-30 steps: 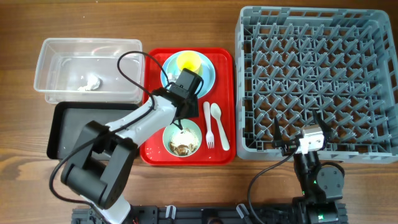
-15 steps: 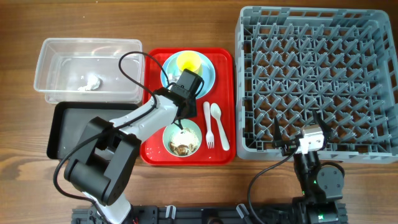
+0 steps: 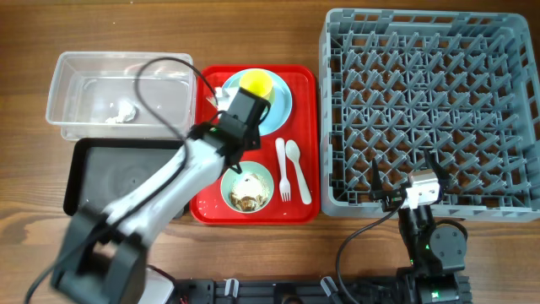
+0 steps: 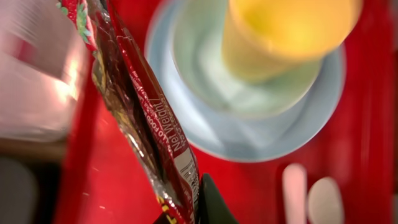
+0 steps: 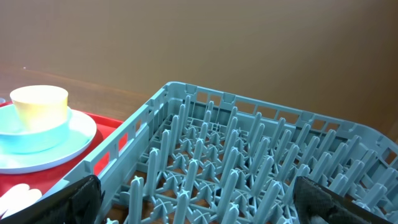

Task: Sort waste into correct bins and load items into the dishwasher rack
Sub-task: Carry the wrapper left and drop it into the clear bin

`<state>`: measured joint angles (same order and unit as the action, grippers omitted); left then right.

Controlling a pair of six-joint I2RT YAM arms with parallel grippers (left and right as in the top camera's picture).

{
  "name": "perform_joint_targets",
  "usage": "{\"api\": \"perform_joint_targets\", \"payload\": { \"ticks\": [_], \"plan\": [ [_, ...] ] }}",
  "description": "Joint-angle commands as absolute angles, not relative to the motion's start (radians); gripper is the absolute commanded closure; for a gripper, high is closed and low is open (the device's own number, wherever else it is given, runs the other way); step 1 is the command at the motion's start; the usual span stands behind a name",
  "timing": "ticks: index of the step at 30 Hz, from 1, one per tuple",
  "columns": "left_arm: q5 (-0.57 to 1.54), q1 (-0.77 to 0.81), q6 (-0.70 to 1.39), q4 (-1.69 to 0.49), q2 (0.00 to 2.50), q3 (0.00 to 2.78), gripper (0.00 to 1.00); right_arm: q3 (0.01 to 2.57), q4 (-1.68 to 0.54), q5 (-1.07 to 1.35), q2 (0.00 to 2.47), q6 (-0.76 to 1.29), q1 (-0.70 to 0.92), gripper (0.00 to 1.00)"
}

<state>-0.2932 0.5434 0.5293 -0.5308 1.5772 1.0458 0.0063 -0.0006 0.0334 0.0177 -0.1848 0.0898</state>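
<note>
Clamped the crinkled red-and-white wrapper point(image 4: 143, 124) tight in the left fingers point(image 4: 211, 202), above the left side of the red tray point(image 4: 106, 180) and just beside the light blue plate point(image 4: 292, 118) carrying the yellow cup point(image 4: 280, 31). Held the right fingers point(image 5: 81, 193) spread wide and empty, raised at the near edge of the grey rack point(image 5: 249, 155) on the counter point(image 3: 253, 34). Found the tissue point(image 3: 125, 111) lying in the clear tub point(image 3: 76, 63), the black tray point(image 3: 118, 177) in front of it, and brown scraps point(image 3: 246, 201) in the bowl point(image 3: 268, 181) beside the white fork point(image 3: 283, 169) and spoon point(image 3: 295, 169).
</note>
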Motion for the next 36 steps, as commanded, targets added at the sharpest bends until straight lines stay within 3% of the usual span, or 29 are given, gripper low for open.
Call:
{"api": "perform_joint_targets", "payload": {
  "ticks": [1,3,8,10,16,18,19,20,24,28,31,32,36],
  "plan": [
    [-0.5,0.498,0.529,-0.511,1.381,1.046,0.96,0.005,0.002,0.043,0.014,-0.183,0.088,0.0],
    [-0.438,0.421,0.529,-0.499,1.341,1.046,0.96,0.005,0.002,0.043,0.014,-0.183,0.088,0.0],
    [0.068,0.034,0.529,-0.438,1.411,1.046,0.96,0.005,0.002,0.043,0.014,-0.183,0.088,0.0],
    [0.173,-0.061,0.529,-0.409,1.451,1.046,0.96,0.005,0.002,0.043,0.014,-0.183,0.088,0.0],
    [0.236,-0.142,0.476,-0.268,1.622,1.047,0.96,0.005,0.002,0.043,0.014,-0.183,0.088,0.0],
    [0.236,-0.141,0.479,-0.26,1.626,1.047,0.84,0.005,0.002,0.043,0.014,-0.184,0.088,0.0],
    [0.235,-0.141,0.479,-0.266,1.626,1.047,0.69,0.005,0.002,0.043,0.014,-0.183,0.088,0.0],
    [0.235,-0.142,0.479,-0.274,1.628,1.047,0.62,0.005,0.002,0.043,0.014,-0.183,0.088,0.0],
    [0.236,-0.141,0.479,-0.304,1.65,1.047,0.55,0.005,0.002,0.043,0.014,-0.183,0.088,0.0],
    [0.422,-0.126,0.48,-0.346,1.547,1.047,0.66,0.005,0.002,0.043,0.014,-0.183,0.088,0.0],
    [0.422,-0.004,0.479,-0.497,1.414,1.047,0.76,0.005,0.002,0.043,0.014,-0.184,0.088,0.0],
    [0.417,0.111,0.479,-0.574,1.382,1.047,0.95,0.005,0.002,0.043,0.014,-0.183,0.088,0.0],
    [0.255,0.41,0.479,-0.703,1.425,1.047,0.96,0.005,0.002,0.043,0.014,-0.183,0.088,0.0]
  ]
}}
